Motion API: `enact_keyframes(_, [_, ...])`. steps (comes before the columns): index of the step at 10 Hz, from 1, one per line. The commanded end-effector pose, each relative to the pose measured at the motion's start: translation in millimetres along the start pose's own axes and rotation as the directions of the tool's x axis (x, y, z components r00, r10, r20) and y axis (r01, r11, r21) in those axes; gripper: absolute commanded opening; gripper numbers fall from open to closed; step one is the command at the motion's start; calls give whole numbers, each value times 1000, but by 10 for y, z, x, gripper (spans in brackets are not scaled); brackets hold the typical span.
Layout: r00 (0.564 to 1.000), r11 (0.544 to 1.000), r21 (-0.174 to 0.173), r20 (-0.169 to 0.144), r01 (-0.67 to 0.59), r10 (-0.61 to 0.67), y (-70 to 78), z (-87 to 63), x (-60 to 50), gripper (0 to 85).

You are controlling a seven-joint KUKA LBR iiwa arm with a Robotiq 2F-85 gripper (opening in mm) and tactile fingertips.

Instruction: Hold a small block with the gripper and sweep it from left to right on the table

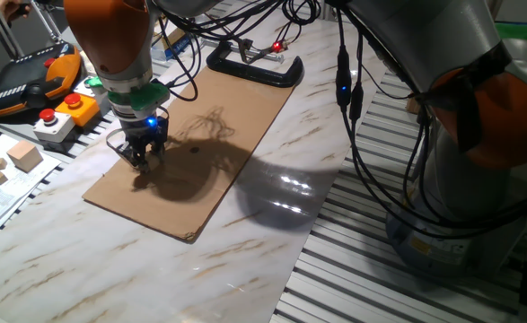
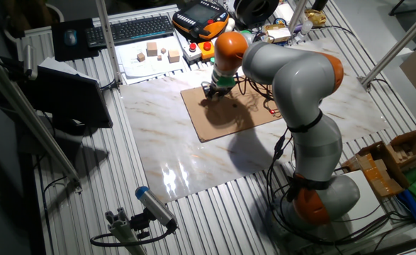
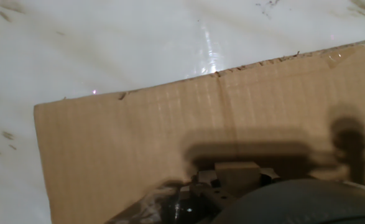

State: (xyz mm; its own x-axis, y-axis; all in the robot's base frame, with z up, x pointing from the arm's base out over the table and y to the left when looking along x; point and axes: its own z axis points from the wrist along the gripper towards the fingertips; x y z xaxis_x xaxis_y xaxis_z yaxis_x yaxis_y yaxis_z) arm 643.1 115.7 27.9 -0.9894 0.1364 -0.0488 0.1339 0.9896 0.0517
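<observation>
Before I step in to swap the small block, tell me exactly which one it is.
Find the brown cardboard sheet on the white table. At its near-left end the black hand points down; the block sits at its fingertips, unlike the cubes lying on paper.

End effector (image 1: 140, 158) low over cardboard sheet (image 1: 196, 148) on marble tabletop (image 1: 110, 260), near sheet's 9 o'clock edge; black clamp (image 1: 254, 67) at 12 o'clock; fingertip contents unclear.

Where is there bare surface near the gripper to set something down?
Bare cardboard sheet lies between the gripper and the black clamp. Open marble table runs along the sheet's near edge. Crowded: the strip beyond the gripper, with the button box and pale wooden cubes.
</observation>
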Motion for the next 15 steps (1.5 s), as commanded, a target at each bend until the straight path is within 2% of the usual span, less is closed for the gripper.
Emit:
enact_keyframes(1, [1000, 1000, 0, 0, 0, 0, 6, -3, 0, 7])
enact_keyframes(15, [1000, 1000, 4, 5, -20, 19, 180, 4, 20, 7])
